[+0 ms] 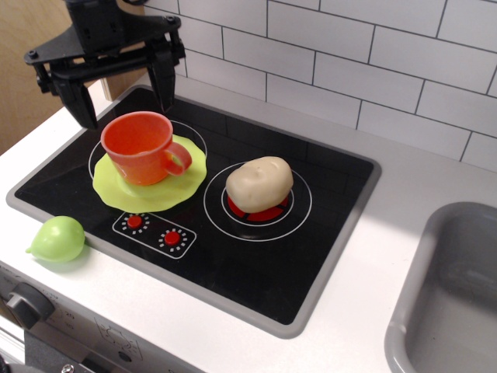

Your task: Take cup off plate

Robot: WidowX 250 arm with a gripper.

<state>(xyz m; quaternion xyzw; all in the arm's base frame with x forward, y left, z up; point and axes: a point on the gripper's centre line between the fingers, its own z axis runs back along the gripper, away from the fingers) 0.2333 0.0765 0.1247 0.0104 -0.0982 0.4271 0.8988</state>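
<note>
The orange-red cup point(141, 147) stands upright on the lime-green plate point(178, 184), which lies on the left burner of the black toy hob. Its loop handle points right, toward the potato toy. My black gripper point(124, 109) hangs above and just behind the cup, open wide. One fingertip is at the cup's far left and the other at its far right. It holds nothing and does not touch the cup.
A beige potato toy point(259, 183) sits on the right burner. A small light-green pear toy point(58, 238) lies on the white counter in front of the hob. A grey sink point(450, 295) is at the right. A white tiled wall runs behind.
</note>
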